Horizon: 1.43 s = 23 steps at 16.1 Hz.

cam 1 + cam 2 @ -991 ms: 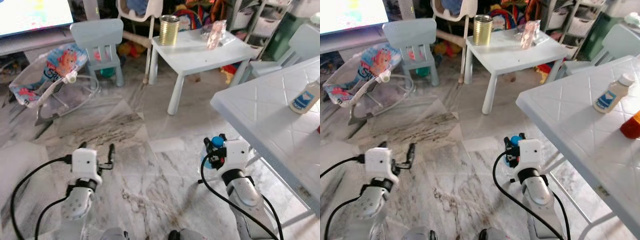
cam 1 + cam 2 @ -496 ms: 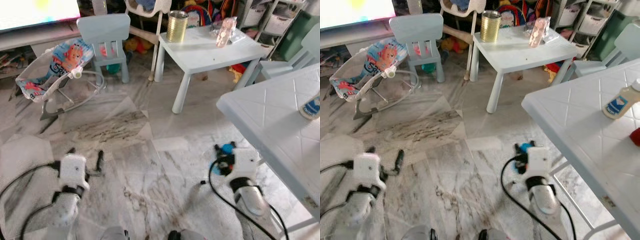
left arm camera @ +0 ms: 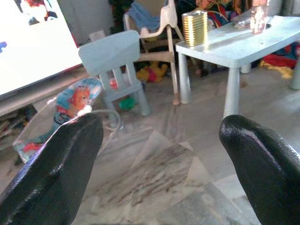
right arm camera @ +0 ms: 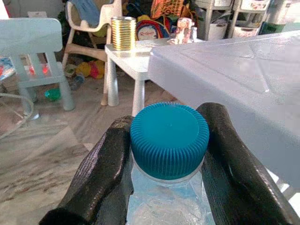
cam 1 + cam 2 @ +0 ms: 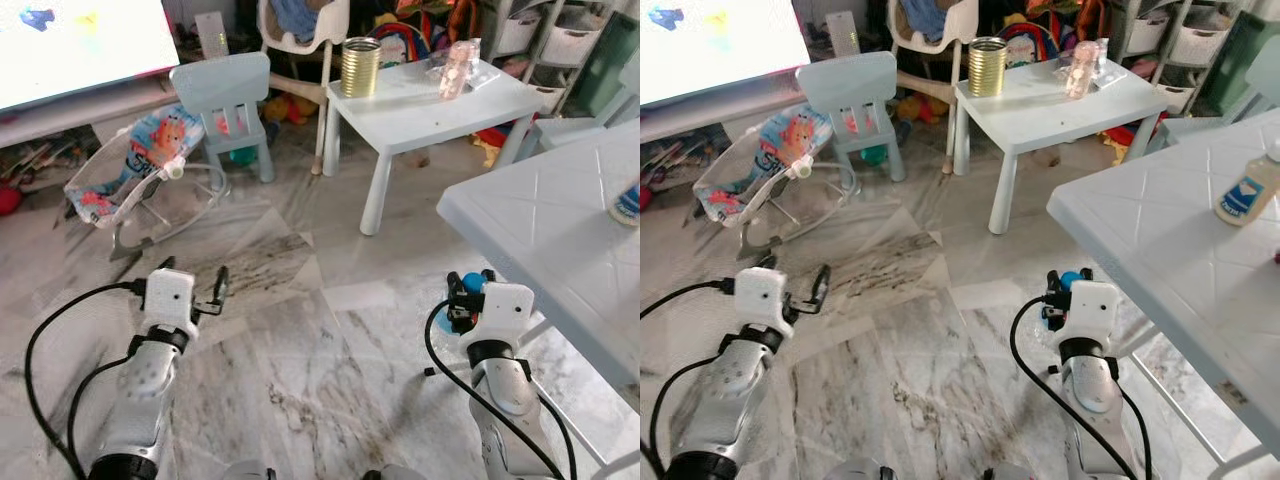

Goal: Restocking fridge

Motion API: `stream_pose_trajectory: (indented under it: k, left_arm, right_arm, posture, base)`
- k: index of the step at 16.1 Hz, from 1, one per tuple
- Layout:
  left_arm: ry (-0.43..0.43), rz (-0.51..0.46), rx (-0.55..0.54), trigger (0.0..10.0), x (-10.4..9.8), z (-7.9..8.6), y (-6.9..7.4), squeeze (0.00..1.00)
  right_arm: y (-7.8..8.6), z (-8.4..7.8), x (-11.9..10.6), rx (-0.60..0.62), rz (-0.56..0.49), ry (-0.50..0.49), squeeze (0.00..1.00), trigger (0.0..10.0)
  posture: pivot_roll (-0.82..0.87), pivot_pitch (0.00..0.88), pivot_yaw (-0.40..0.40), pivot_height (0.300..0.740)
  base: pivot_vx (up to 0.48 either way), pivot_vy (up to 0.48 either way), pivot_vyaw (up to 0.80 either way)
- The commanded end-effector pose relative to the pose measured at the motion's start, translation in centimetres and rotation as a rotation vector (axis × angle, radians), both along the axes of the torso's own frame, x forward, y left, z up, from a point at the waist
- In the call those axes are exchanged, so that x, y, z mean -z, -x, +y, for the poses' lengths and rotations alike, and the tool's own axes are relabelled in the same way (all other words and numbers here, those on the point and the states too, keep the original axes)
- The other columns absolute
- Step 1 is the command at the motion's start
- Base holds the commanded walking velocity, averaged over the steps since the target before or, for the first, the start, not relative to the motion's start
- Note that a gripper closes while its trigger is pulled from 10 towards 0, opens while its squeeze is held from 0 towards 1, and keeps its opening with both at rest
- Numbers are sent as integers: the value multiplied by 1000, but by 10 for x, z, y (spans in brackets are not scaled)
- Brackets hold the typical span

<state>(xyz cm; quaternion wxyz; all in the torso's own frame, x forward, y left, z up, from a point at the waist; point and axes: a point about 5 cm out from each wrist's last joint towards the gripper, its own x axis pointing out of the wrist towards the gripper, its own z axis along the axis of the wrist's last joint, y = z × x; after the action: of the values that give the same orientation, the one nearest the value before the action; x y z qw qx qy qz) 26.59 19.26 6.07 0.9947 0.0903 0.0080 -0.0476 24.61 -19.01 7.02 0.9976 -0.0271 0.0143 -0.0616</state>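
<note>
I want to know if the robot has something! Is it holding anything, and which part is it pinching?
Yes. The right tool pinches a bottle just below its blue cap, one finger on each side. The left tool is open and holds nothing.

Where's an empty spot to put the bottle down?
Most free: the big white table, bare except a pale sauce bottle and a red one. The small table's front half is free; its back holds a gold can and clutter.
</note>
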Motion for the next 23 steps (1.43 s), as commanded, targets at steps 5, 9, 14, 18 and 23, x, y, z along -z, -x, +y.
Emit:
stream_pose_trajectory:
  k: [5, 9, 14, 18, 23]
  left_arm:
    - [26, 44, -47, 10000, 18, 12, 27, 0]
    - [49, 50, -67, 10000, 20, 17, 38, 0]
    - [57, 41, -77, 10000, 17, 21, 40, 0]
    - [66, 68, -79, 10000, 23, 20, 40, 0]
    - [51, 99, -77, 10000, 31, 23, 46, 0]
  right_arm:
    - [6, -7, -7, -17, -29, 30, 0, 10000]
    - [3, -2, -14, -73, -40, 17, 0, 10000]
    - [3, -2, -18, -74, -53, -2, 0, 10000]
    - [6, 2, -16, -89, -41, -10, 0, 10000]
    - [5, 3, -14, -102, -30, -17, 0, 10000]
  posture:
    - [70, 14, -7, 740]
    - [88, 19, -38, 740]
    - [95, 17, -43, 740]
    - [88, 21, -39, 740]
    - [92, 22, -40, 740]
  base:
    - [0, 0, 0]
    - [0, 0, 0]
    - [0, 0, 0]
    - [0, 0, 0]
    - [0, 0, 0]
